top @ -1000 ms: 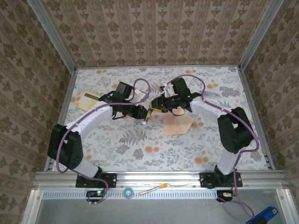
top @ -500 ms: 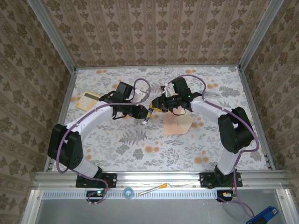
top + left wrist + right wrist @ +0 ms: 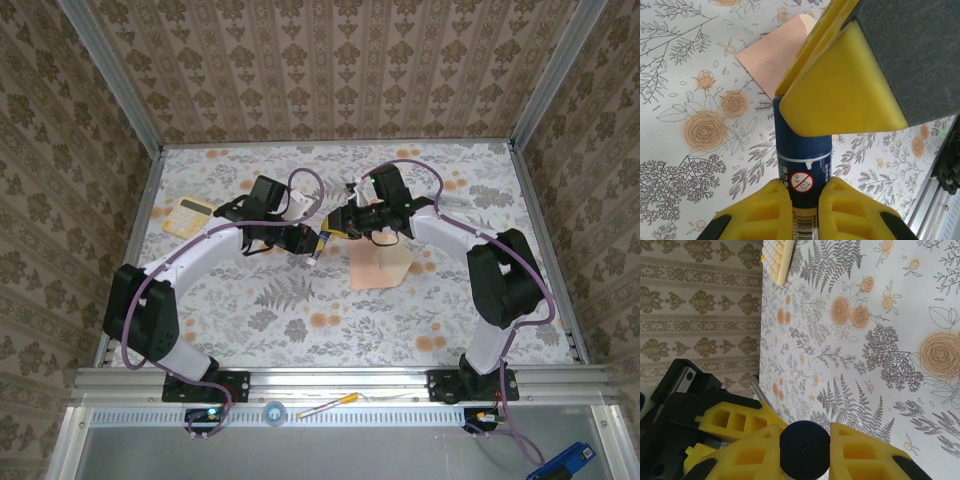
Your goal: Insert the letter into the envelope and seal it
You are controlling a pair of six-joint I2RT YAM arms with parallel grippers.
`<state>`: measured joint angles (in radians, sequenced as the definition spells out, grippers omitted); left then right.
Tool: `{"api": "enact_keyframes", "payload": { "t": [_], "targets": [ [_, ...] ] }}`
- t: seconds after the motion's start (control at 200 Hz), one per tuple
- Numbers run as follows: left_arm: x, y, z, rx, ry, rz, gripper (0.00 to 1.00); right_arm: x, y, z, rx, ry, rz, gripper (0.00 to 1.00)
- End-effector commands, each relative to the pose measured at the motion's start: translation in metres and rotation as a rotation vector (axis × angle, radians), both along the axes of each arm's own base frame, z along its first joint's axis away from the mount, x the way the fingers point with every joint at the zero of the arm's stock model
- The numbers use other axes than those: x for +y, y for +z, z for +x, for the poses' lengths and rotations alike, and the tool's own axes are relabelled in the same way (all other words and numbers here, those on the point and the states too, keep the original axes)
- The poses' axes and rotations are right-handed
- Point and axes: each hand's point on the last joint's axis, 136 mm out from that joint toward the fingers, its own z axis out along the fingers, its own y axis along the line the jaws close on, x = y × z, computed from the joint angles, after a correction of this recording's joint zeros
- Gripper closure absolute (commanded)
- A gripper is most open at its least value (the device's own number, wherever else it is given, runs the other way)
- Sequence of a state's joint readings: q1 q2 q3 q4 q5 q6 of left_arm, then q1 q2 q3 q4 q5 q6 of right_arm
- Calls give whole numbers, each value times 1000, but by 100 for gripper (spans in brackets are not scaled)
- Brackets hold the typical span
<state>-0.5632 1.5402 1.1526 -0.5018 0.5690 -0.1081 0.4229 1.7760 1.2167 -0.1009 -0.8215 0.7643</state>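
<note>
Jaws on both arms are closed on one glue stick (image 3: 322, 238). From the top camera, the left gripper (image 3: 313, 243) and the right gripper (image 3: 336, 227) meet tip to tip over the middle of the flowery table (image 3: 290, 310), with the small stick between them. The envelope (image 3: 376, 264) lies flat on the table just beside the right gripper, on the near side. Its paler flap is open and points to the right. Whether the letter is inside cannot be told. A yellow calculator (image 3: 187, 215) lies well apart, near the left edge of the table.

From the left wrist camera, the left gripper (image 3: 807, 189) squeezes the dark blue glue stick (image 3: 802, 157) from both sides. A red no-sign shows on its label. A big yellow finger (image 3: 840, 100) of the right gripper covers the far end of the stick. Behind it, a corner of the envelope (image 3: 772, 55) lies on the table.

From the right wrist camera, the right gripper (image 3: 805, 437) holds the round dark end of the glue stick (image 3: 805, 445) tight between its yellow fingers. The yellow fingers (image 3: 732, 417) of the left gripper sit just to the left. The calculator (image 3: 780, 257) is at the top edge.
</note>
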Motion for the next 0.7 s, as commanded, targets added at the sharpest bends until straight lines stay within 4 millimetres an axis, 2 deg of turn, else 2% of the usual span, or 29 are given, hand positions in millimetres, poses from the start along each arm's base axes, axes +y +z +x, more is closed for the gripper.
{"api": "enact_keyframes", "payload": {
  "t": [0.0, 0.695],
  "targets": [
    [-4, -15, -29, 91, -82, 13, 92, -12, 22, 23, -73, -71, 16, 78],
    [-7, -22, -38, 120, -113, 32, 92, -29, 22, 32, -86, -108, -21, 79]
  ]
}}
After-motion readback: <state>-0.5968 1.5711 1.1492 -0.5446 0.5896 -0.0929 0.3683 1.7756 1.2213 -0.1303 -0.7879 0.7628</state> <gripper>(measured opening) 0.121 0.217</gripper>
